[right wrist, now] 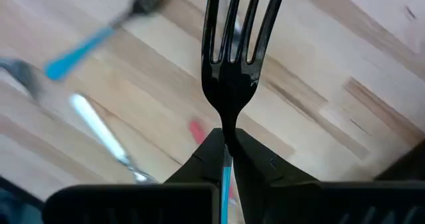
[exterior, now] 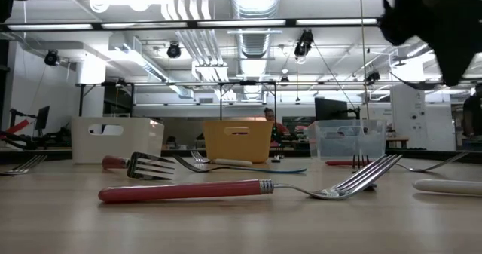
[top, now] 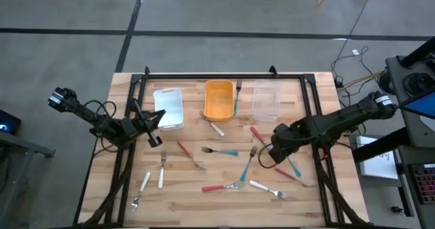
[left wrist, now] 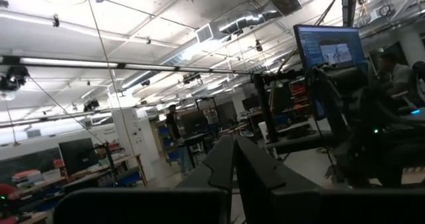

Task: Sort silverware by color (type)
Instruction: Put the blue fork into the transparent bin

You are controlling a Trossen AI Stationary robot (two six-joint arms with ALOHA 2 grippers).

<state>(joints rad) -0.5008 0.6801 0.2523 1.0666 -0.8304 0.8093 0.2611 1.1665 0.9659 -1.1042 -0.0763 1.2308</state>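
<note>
Three bins stand in a row along the far edge of the wooden table [top: 224,202], and the orange bin [top: 219,98] in the middle serves as the landmark. Left of it sits the white bin [top: 169,107], right of it the clear bin [top: 266,101]; from above, none of the three shows any silverware inside, though the clear bin's contents are hard to judge. A teal-handled fork [top: 237,96] lies just beside the orange bin's right wall, outside it, and a white-handled utensil [top: 213,125] lies just in front of the bin. The rest of the silverware is scattered on the table nearer than the orange bin: a red-handled fork [exterior: 226,189] lies closest to the low camera, with more teal, red and white pieces spread to either side. The right gripper [top: 266,154] hovers in front of and to the right of the orange bin, its fingers clamped on the teal handle of a fork [right wrist: 234,58], whose tines point away over the boards. The left gripper [top: 153,132] waits high above the table at the white bin's left edge, left of the orange bin, fingers pressed together on nothing.
</note>
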